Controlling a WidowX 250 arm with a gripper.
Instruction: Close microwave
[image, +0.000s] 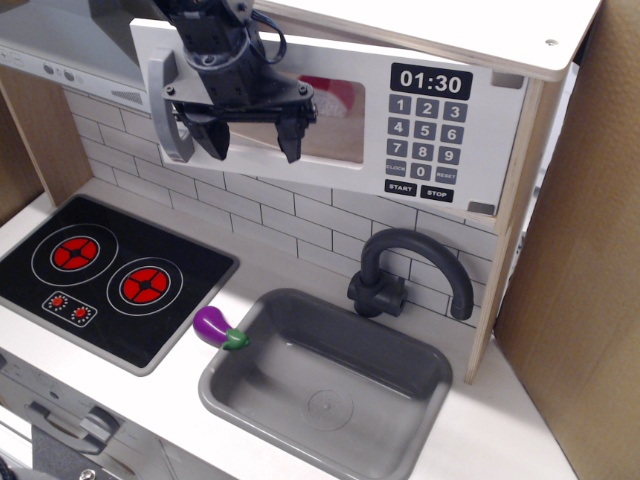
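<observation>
The toy microwave (420, 120) sits under the wooden top shelf. Its wide white door has a rectangular window, a grey vertical bar handle (166, 110) at its left end and a black keypad showing 01:30. The door stands nearly flush with the cabinet front. My black gripper (252, 140) is open and empty, pressed against the door's front just right of the handle, fingers pointing down. It covers the left part of the window. Something red shows inside through the window.
A black stovetop (105, 275) with red rings lies at the left. A purple toy eggplant (218, 328) lies on the counter by the grey sink (400, 440). A black faucet (410, 270) stands behind the sink. A cardboard wall stands at the right.
</observation>
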